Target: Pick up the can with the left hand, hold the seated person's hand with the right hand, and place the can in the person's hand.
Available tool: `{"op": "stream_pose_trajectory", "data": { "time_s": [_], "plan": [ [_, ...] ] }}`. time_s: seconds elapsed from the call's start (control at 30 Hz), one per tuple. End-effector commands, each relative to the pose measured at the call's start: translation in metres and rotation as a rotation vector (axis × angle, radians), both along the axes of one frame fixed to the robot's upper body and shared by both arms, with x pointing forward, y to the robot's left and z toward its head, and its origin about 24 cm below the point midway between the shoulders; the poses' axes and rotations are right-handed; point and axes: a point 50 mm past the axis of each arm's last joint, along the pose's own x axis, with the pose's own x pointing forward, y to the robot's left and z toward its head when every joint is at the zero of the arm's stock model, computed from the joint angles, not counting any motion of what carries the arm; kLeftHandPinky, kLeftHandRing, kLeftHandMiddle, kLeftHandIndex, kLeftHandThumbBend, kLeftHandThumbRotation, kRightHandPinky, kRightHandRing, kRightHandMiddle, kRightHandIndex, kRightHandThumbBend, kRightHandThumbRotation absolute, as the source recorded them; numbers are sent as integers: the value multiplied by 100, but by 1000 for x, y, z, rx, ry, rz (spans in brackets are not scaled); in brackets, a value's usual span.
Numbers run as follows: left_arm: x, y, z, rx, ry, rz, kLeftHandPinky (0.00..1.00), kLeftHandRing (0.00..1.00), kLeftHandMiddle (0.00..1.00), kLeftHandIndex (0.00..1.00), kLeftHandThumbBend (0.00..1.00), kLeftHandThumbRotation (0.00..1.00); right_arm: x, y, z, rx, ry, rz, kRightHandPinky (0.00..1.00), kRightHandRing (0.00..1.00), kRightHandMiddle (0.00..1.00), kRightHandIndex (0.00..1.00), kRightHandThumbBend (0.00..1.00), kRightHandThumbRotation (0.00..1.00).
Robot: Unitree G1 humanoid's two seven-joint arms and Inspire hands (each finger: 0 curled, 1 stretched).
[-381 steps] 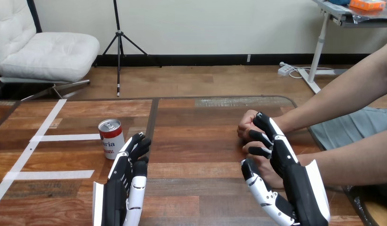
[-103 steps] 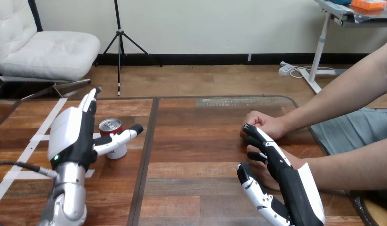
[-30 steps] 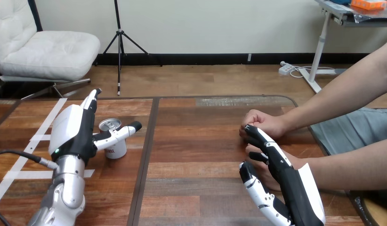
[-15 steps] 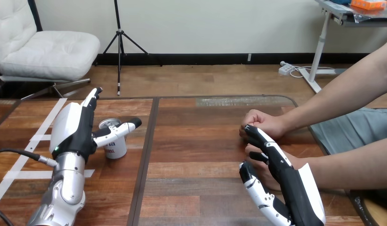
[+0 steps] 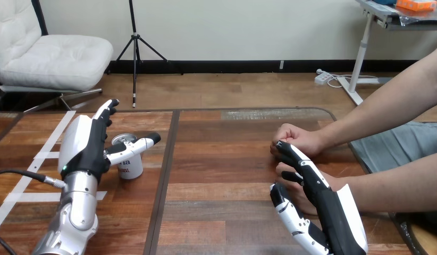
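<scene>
The robot's right hand (image 5: 325, 204) hovers with straight fingers above the table, in view in front of the person's nearer hand (image 5: 297, 192), while its left hand (image 5: 86, 149), spread wide, flanks the upright can (image 5: 130, 169) farther left, thumb across its front.

We see the can (image 5: 131, 169) left on the table (image 5: 227, 159), left hand (image 5: 86, 149) just left of it; right hand (image 5: 333, 212) over the person's nearer hand (image 5: 299, 195), right.

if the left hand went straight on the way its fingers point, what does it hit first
Nothing, as far as I can tell: the left hand points its straight fingers away over the wooden table toward its far edge. The white-labelled metal can sits to its right, off that line.
</scene>
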Motion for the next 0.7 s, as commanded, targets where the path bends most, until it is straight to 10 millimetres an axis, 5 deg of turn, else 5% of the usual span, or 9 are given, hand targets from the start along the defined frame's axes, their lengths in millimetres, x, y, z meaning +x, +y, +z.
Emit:
{"op": "stream_pose_trajectory", "data": {
  "time_s": [0.0,0.67],
  "plan": [
    [19,-11,25,-9,-96,-26,74,83,87,89,91,50,10,-1,17,-12,-91,9,81,89,91,88,40,67],
    [22,-14,21,46,-48,-32,77,86,90,91,90,52,9,-1,17,-12,-87,7,81,90,91,88,40,68]
  ]
}}
